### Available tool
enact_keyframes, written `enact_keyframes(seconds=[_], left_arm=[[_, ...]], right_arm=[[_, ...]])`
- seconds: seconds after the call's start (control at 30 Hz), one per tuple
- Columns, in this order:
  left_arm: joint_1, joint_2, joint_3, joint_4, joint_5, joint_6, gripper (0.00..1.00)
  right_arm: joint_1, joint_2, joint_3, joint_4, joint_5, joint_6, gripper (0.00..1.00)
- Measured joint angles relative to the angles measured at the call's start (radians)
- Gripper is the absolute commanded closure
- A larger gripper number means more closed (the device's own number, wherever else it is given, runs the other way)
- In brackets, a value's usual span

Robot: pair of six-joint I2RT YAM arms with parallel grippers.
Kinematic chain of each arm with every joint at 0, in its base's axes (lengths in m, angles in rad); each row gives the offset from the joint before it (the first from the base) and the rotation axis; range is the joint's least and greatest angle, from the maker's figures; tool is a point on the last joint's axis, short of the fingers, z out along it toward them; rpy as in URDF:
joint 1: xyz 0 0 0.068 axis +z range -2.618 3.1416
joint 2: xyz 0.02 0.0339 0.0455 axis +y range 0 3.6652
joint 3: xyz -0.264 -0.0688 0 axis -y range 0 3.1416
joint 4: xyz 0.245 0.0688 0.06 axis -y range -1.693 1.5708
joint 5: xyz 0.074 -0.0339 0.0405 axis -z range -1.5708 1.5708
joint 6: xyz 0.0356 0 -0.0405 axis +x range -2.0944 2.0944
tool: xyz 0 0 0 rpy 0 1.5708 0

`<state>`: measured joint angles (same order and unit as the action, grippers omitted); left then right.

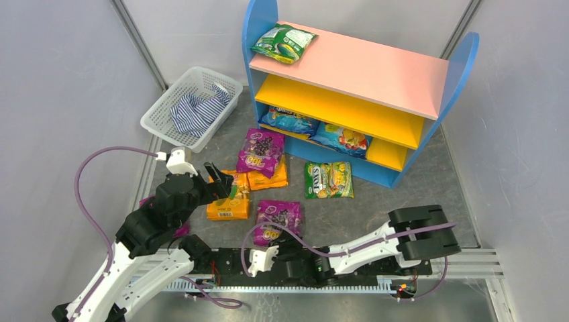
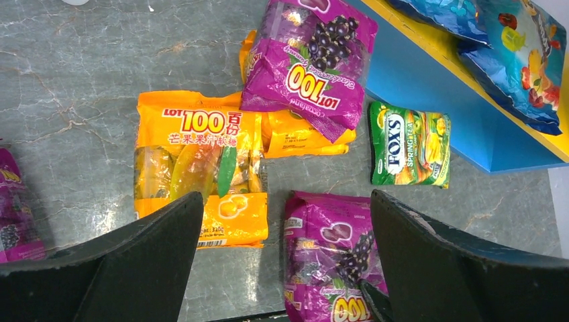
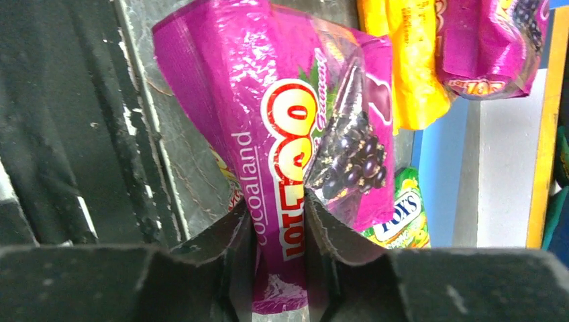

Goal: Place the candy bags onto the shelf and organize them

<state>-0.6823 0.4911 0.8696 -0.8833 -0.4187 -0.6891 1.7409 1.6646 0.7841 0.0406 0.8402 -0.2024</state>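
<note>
The shelf (image 1: 362,67) stands at the back with a green candy bag (image 1: 284,42) on its pink top and two blue bags (image 1: 341,139) on the base. On the table lie a purple "100" bag (image 1: 260,151) over an orange bag (image 1: 272,180), another orange bag (image 1: 228,203), a FOX'S bag (image 1: 329,180) and a nearer purple bag (image 1: 276,218). My right gripper (image 3: 280,221) is closing on the near end of that purple bag (image 3: 295,121). My left gripper (image 2: 285,198) is open and empty above the orange bag (image 2: 198,168) and the purple bag (image 2: 329,248).
A white mesh basket (image 1: 161,111) with a striped cloth (image 1: 198,111) stands at the back left. Another purple bag (image 2: 13,215) lies at the far left, partly under my left arm. Grey walls close in on both sides.
</note>
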Motion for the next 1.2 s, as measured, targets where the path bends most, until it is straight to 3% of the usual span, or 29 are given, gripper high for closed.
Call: enact_keyframes(seconds=[0.37,0.83,1.03,1.2], left_arm=[[0.0,0.0,0.0,0.0,-0.01,0.0,0.0],[0.0,-0.01,0.0,-0.001,-0.018,0.0,0.0],[0.0,-0.036,0.0,-0.001,-0.018,0.0,0.0],[0.0,-0.043,0.0,-0.001,-0.018,0.0,0.0]], right_arm=[[-0.002,-0.226,-0.047,-0.056,-0.046,-0.003,1.0],[-0.076,-0.515,-0.024,-0.212,-0.036,-0.065,1.0],[-0.19,-0.537,0.116,-0.211,-0.015,-0.186,1.0],[-0.274,-0.535,0.256,-0.116,-0.028,-0.3,1.0]])
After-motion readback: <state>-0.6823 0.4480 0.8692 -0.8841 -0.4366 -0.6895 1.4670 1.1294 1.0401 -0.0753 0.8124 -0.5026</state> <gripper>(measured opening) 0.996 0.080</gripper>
